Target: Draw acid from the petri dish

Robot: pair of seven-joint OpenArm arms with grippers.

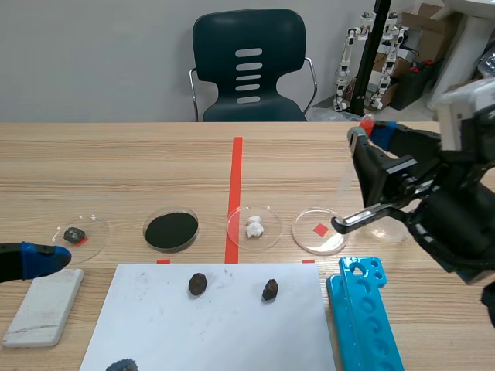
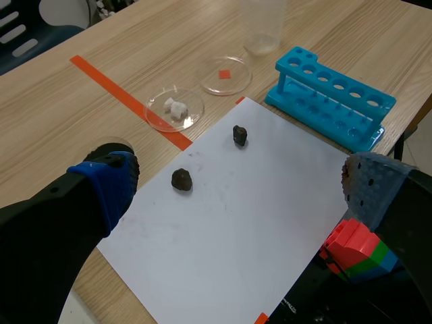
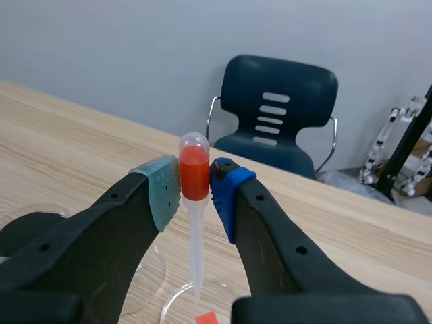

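A light wooden table (image 1: 116, 162) fills the frame, a white paper sheet (image 1: 232, 332) at lower centre and a blue plastic test-tube rack (image 1: 363, 317) at lower right. The left gripper (image 2: 236, 185), low at the left edge, stands spread wide near the sheet. The right gripper (image 3: 196, 196), at upper right, pinches the red bulb of a clear plastic pipette (image 3: 196, 250), whose tip points down over the clear round petri dish (image 1: 305, 236) right of centre.

The right gripper (image 3: 196, 182) has two thick black fingers with small round holes, a dotted grey-green pad (image 3: 162, 192) and a blue pad (image 3: 226, 196). Behind this gripper sits a white housing (image 1: 464, 104). The left gripper (image 2: 239, 185) has black fingers with blue and grey-blue pads.
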